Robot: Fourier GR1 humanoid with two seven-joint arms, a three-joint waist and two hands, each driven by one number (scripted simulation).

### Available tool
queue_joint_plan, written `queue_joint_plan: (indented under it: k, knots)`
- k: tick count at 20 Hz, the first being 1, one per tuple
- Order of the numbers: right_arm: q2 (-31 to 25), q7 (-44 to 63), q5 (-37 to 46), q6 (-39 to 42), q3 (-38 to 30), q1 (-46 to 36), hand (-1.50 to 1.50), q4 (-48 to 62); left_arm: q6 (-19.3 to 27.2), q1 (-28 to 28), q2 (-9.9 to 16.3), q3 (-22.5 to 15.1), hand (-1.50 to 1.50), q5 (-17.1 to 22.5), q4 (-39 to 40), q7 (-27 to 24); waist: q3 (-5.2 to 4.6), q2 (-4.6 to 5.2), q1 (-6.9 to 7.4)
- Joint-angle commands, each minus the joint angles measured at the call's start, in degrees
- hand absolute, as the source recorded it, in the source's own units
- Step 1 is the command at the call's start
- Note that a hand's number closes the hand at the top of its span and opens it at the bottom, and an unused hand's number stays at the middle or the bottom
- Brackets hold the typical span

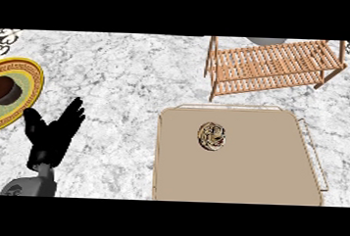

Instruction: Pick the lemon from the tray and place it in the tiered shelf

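Head view looks steeply down on a grey-veined white marble counter [121, 74], where a flat beige rectangular tray [234, 176] carries a round, brownish patterned lemon [212, 136] near its upper middle. A slatted wooden tiered shelf [270, 64] stands beyond the tray, well apart from the lemon. The black left hand [54, 133] rests at the left with fingers straight, beside a gold-rimmed green plate [23, 102] holding a dark brown round item [4, 89].

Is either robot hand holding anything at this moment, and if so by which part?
Nothing is held. The left robot hand is open beside the plate, fingers straight. The right one is out of view. The lemon lies untouched on the tray.
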Motion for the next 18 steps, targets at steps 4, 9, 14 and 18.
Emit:
queue_joint_plan:
  k: [4, 9, 14, 18]
  knots:
    - [-0.9, -7.6, 1.7, -1.7, -1.2, -3.4, 1.50, 9.6, -1.0, 0.4, 0.5, 0.4, 0.00, 0.9, 1.1, 3.9, -0.44, 0.40, 0.18]
    - [-3.0, -12.8, 5.7, -1.4, 2.4, -0.2, 1.50, 9.1, 0.1, 2.6, -0.6, -0.1, 0.00, 0.2, -0.6, 3.3, -0.42, 0.29, -0.17]
    - [2.0, 0.9, -3.1, -4.5, -7.3, -4.2, -1.50, 7.8, 0.3, 2.4, -0.7, 0.7, 0.00, -0.4, 2.5, 0.7, -0.46, -0.24, -1.36]
    - [1.3, -0.9, -6.2, -5.7, -11.5, -4.7, -1.50, 12.0, 0.2, 1.1, -0.3, 1.0, 0.00, -0.1, 1.6, 2.0, -0.42, 0.05, -0.75]
